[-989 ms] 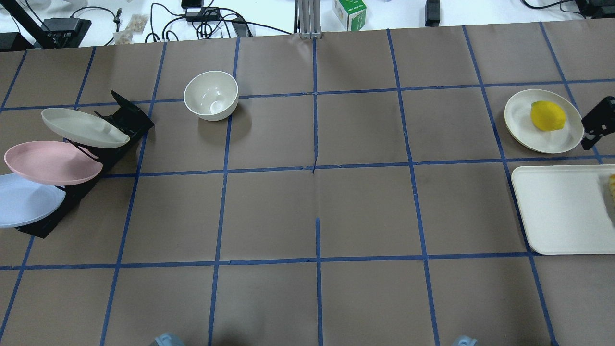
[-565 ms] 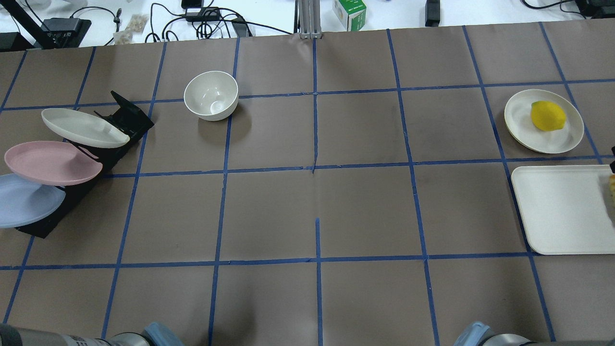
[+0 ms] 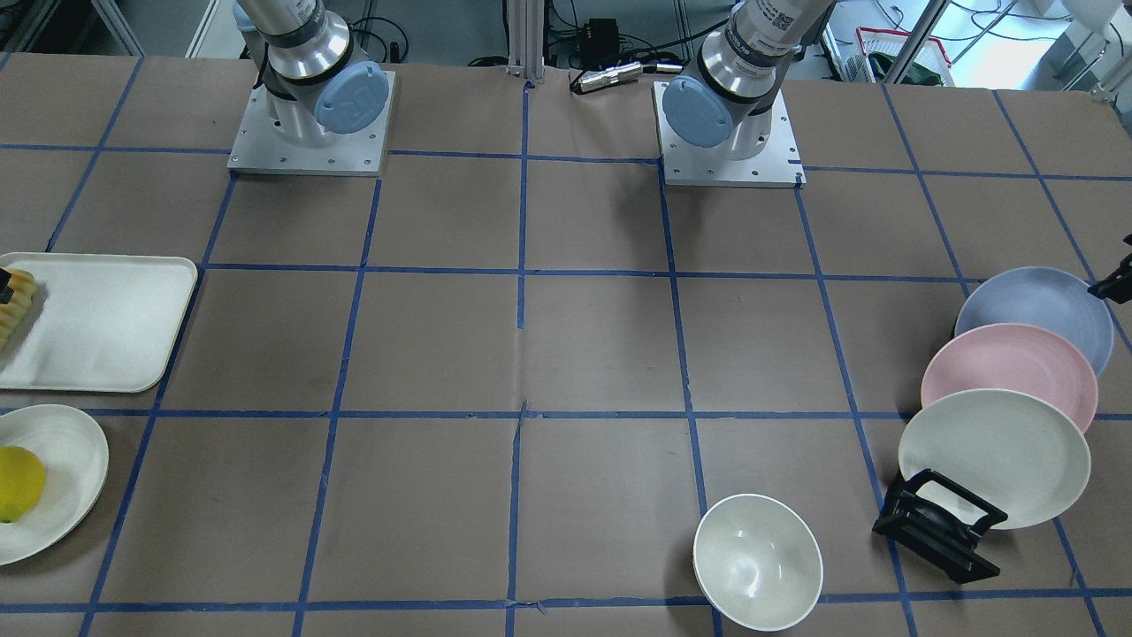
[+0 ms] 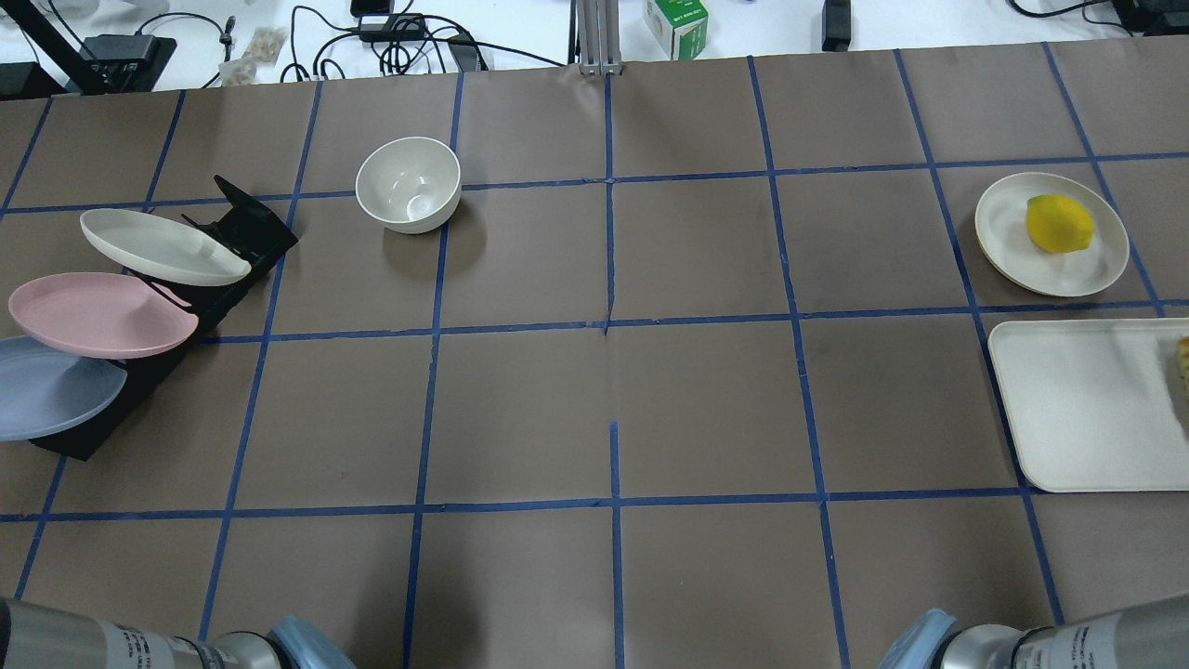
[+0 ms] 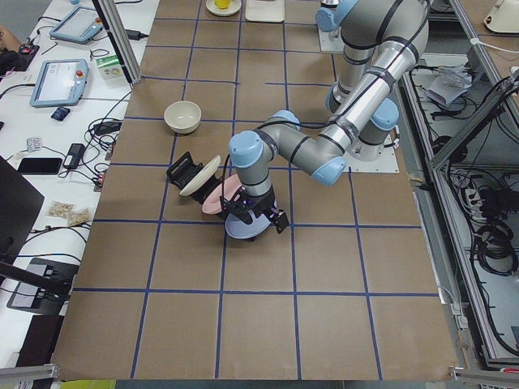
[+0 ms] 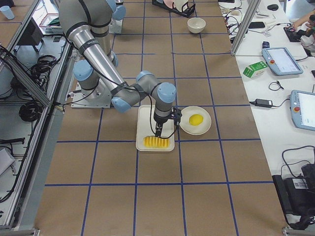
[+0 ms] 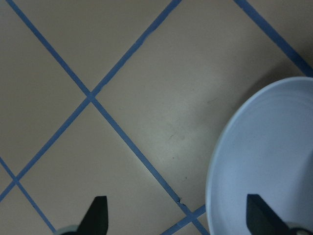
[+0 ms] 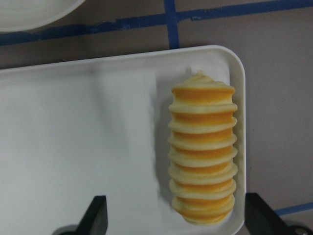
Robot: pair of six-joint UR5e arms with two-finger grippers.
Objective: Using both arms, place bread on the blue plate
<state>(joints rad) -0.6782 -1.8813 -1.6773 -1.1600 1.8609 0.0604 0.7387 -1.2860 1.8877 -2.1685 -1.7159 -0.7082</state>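
The bread (image 8: 203,147) lies lengthwise along one edge of a white tray (image 8: 73,147); it also shows in the exterior right view (image 6: 156,142). My right gripper (image 8: 176,218) is open above the tray, the loaf lying between its fingers and nearer one of them. The blue plate (image 4: 51,386) leans lowest in a black rack (image 4: 241,232). My left gripper (image 7: 178,220) is open above that plate's rim (image 7: 266,161), one finger over the plate, the other over bare table. Neither gripper holds anything.
A pink plate (image 4: 97,314) and a cream plate (image 4: 158,246) lean in the same rack. A white bowl (image 4: 409,184) stands behind them. A lemon (image 4: 1059,223) lies on a cream plate beyond the tray (image 4: 1077,409).
The right gripper's black tip has left the overhead view's right edge. Both arms have swung into that view's bottom corners. The blue plate now lies in shadow.
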